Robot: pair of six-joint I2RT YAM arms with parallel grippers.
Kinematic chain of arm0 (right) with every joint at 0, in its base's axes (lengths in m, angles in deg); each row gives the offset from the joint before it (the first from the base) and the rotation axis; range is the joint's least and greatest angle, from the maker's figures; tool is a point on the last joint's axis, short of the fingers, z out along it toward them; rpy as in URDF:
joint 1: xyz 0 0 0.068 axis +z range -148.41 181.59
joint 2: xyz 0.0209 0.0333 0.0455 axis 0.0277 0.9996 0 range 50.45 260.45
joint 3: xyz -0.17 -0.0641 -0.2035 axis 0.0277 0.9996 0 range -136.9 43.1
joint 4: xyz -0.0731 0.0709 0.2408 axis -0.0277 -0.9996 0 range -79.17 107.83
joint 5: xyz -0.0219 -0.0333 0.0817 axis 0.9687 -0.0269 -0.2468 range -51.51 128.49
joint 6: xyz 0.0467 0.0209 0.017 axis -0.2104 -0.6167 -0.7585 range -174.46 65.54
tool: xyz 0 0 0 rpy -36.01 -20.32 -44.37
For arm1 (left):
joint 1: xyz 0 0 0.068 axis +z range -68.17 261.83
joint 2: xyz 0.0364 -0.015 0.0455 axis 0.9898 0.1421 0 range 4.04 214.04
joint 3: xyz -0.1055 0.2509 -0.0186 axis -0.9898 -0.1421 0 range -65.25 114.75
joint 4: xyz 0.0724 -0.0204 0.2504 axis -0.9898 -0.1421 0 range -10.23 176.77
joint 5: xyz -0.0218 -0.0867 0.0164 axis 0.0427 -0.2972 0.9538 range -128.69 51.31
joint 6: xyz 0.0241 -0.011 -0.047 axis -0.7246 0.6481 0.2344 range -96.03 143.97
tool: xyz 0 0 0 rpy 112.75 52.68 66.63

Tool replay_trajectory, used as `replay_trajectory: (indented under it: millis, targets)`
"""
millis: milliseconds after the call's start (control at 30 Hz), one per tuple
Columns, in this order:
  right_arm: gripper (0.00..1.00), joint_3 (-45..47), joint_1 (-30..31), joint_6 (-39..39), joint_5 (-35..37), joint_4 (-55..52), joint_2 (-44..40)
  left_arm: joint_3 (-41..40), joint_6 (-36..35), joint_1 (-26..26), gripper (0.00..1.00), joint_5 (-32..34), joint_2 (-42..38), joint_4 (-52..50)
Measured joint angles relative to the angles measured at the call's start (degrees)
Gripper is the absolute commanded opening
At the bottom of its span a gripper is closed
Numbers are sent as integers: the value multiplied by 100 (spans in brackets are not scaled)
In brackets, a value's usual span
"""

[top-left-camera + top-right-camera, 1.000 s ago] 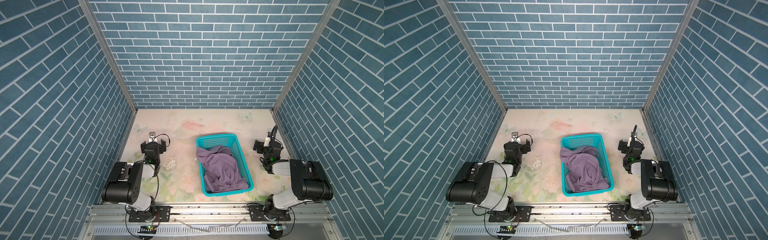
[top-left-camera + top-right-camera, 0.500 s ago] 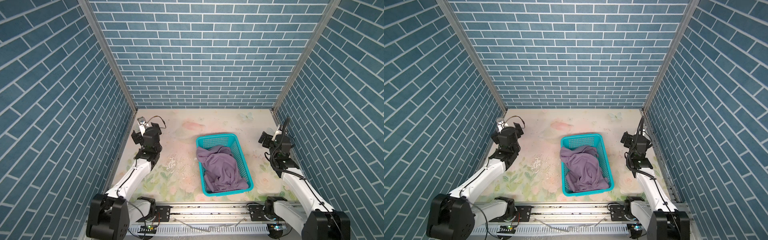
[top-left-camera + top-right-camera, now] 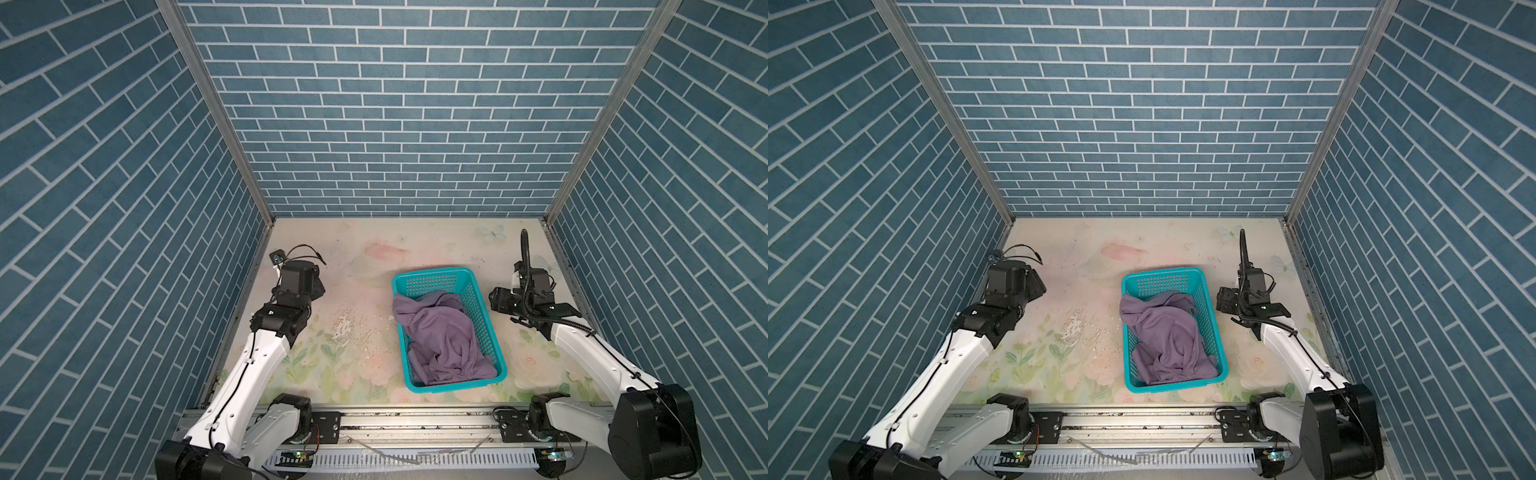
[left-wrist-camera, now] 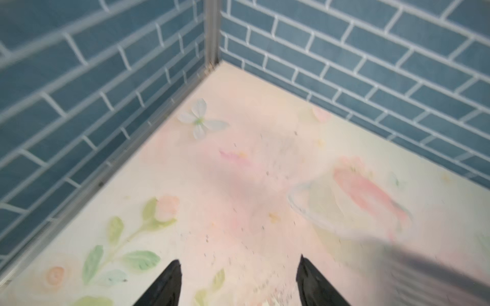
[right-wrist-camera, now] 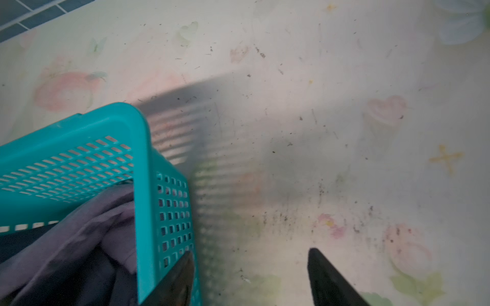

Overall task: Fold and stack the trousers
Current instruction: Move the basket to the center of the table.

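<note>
Lying crumpled in the teal mesh basket [image 3: 432, 274], filling most of it and appearing to lap over the rim facing the tabletop's left edge: the purple trousers [image 3: 442, 336], seen the same way in both top views. Sitting right of the tabletop [image 3: 357, 257] middle, nearer the near edge than the far one, long side running near to far. Hovering just beside the basket's far right corner, outside the wall: the right gripper [image 5: 250, 251], jaws parted and grasping nothing, one finger close against the mesh. Hanging well apart, toward the left edge: the left gripper [image 4: 239, 258], released too, with only bare flowered surface between its fingers. Touching the cloth with neither claw, so judging folding as not yet begun. Risking, on the reach in, a finger catching in the mesh holes or knocking the rim and shoving the light basket. Risking also, when pinching one loose fold, dragging the basket up with the tangled fabric, or lifting a bunch too thick to spread flat. Counting one pair of trousers, one basket, two arms, two grippers.
</note>
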Motion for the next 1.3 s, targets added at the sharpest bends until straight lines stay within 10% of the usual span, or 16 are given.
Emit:
replay_trajectory:
  millis: [333, 500, 800, 1067, 1300]
  targets:
    - [9, -184, 826, -457, -636, 236, 815, -470, 778, -1126, 60, -1729, 684, 564]
    - [7, -544, 890, -627, -608, 278, 1115, 46, 990, -1899, 54, -1886, 1816, 953]
    - [31, -1034, 811, -566, 127, 9, 1178, 1545, 1167, -2264, 53, -2256, 3748, 1309]
    - [68, -1958, 763, 236, 1314, -1368, 599, 4461, 1213, -2387, 56, -3001, 5786, 1202]
    - [75, -1899, 721, 227, 1473, -2072, -87, 5818, 968, -2308, 59, -3088, 6050, 857]
